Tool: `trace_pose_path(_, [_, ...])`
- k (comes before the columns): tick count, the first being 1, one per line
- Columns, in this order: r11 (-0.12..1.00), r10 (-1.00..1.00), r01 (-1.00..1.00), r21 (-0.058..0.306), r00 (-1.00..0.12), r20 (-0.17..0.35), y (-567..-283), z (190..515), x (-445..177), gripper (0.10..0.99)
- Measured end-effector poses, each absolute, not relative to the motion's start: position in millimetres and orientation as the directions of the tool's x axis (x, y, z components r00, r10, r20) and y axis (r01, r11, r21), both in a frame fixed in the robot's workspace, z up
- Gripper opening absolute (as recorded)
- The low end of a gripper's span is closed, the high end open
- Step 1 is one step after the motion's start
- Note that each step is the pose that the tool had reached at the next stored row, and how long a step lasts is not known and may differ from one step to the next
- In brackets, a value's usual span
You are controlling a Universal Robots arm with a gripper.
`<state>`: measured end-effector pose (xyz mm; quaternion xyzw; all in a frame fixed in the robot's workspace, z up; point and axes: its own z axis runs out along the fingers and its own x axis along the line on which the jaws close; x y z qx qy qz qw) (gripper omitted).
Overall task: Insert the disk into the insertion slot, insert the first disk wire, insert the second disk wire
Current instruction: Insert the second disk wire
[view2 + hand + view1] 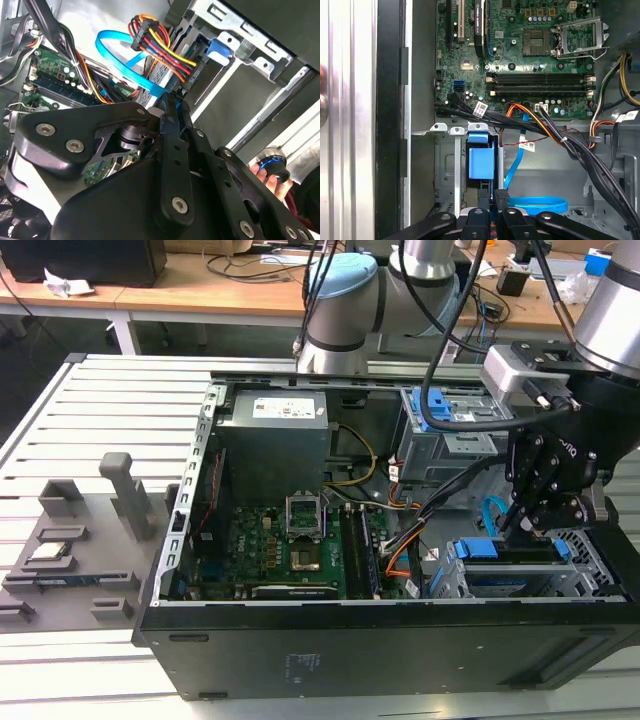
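The disk, its blue caddy (478, 548) showing, sits inside the insertion slot (585, 555), the silver perforated cage at the case's front corner on the exterior view's right. My gripper (520, 525) hangs just above the disk's back end. In both wrist views its fingers (485, 200) are pressed together. A flat blue disk wire (120, 50) ends right at my gripper (172, 100), and its loop (535, 205) lies beside my gripper (492, 197). A black connector with red, yellow and orange wires (145, 30) hangs free close by. The caddy's blue tab (481, 160) is straight ahead of the fingertips.
The motherboard (290, 540) covers the left part of the case floor on the exterior view, with the power supply (275, 430) behind it. A taller grey bay with blue latches (450, 415) stands behind the slot. Black cable bundles (560, 142) cross near the cage. A hand (270, 172) shows beyond the case wall.
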<state>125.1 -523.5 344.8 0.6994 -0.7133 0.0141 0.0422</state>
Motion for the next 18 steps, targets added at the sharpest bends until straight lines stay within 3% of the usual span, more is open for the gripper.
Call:
trace_pose_path(13, [0.021,-0.996,-0.999,0.039,-0.018,0.083,-523.6,338.3,127.4,0.161])
trace_pose_path(15, [0.021,-0.996,-0.999,0.039,-0.018,0.084,-523.6,338.7,127.4,0.235])
trace_pose_path(18, [0.021,-0.996,-0.999,0.039,-0.018,0.084,-523.3,351.3,127.4,0.235])
